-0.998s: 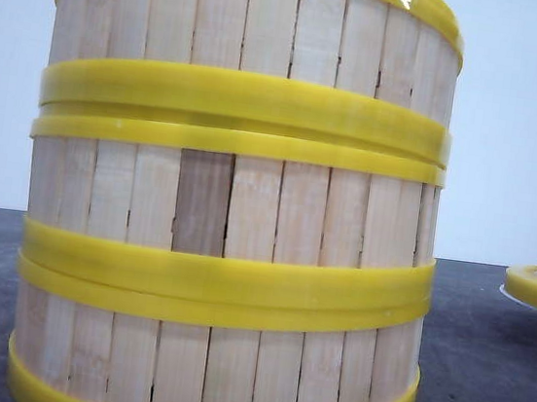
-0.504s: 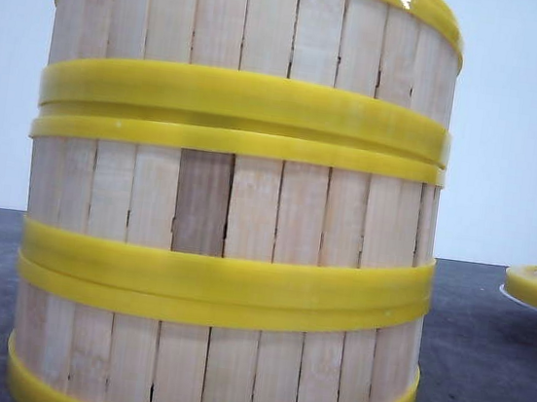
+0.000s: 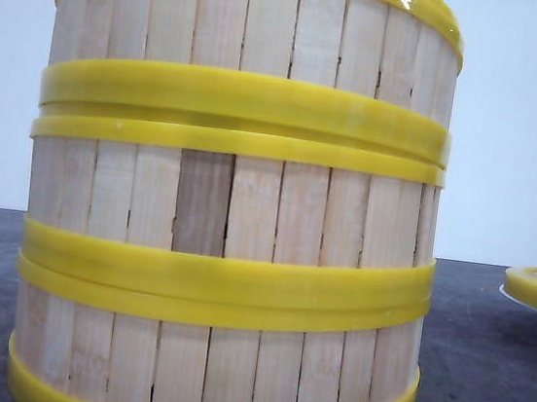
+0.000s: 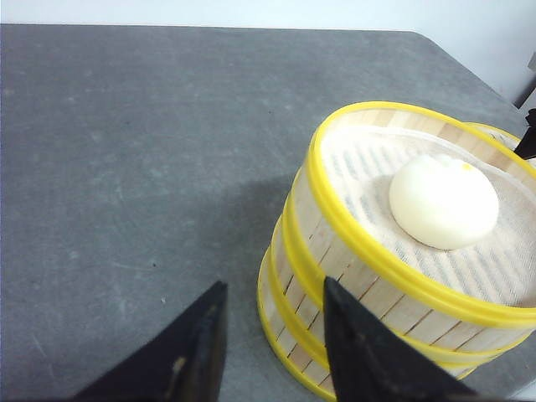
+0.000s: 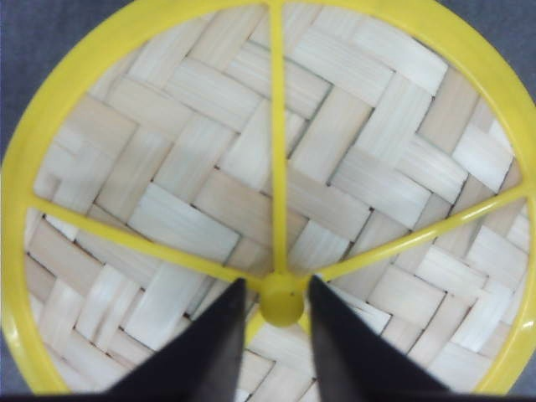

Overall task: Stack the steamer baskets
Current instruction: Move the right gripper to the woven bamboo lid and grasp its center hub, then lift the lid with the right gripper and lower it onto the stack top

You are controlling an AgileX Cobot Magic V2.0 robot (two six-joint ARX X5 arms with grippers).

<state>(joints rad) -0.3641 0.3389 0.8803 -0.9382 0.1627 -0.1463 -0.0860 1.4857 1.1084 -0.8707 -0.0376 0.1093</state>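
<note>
Baskets (image 3: 235, 197) stand three high on our desk (image 4: 126, 167). Our left hand (image 4: 272, 339) hangs open beside them; our right hand (image 5: 278, 322) straddles the lid's knob (image 5: 282, 301), fingers apart.

We see three steamer baskets (image 3: 233, 207) stacked upright on the grey table, pale vertical wooden slats between thick yellow rims. The top basket (image 4: 419, 218) is open, with a white liner. Off to the right sits another yellow-rimmed piece (image 5: 276, 176), its woven bamboo face crossed by yellow spokes.
</note>
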